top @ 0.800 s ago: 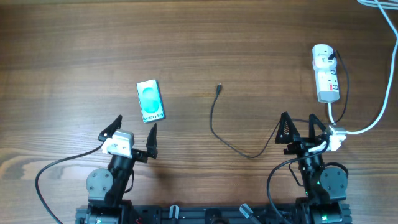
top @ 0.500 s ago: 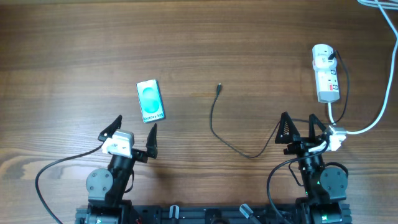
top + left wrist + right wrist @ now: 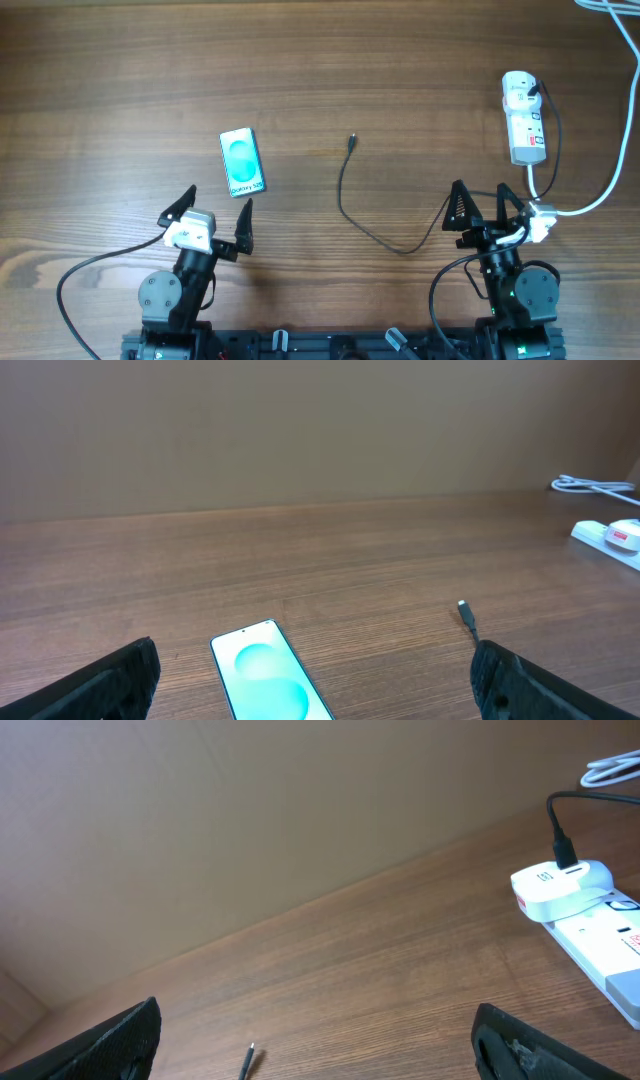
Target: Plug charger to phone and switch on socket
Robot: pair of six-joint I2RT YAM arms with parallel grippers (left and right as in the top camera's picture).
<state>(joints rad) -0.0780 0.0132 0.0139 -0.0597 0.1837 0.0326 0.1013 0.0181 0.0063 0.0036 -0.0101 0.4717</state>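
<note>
The phone (image 3: 242, 162) lies flat on the wood table at centre left, teal-and-white screen up; it also shows in the left wrist view (image 3: 268, 682). The thin black charger cable (image 3: 352, 205) curves from its connector tip (image 3: 352, 141) down and right toward the socket (image 3: 525, 118), a white power strip at the right with a white plug in it (image 3: 598, 916). The tip also shows in both wrist views (image 3: 464, 612) (image 3: 247, 1058). My left gripper (image 3: 213, 213) is open and empty just below the phone. My right gripper (image 3: 482, 205) is open and empty below the socket.
A thicker white cable (image 3: 608, 190) runs from the top right corner down behind my right gripper and up to the power strip. The wooden table (image 3: 320, 60) fills the overhead view. A plain brown wall stands behind it in the wrist views.
</note>
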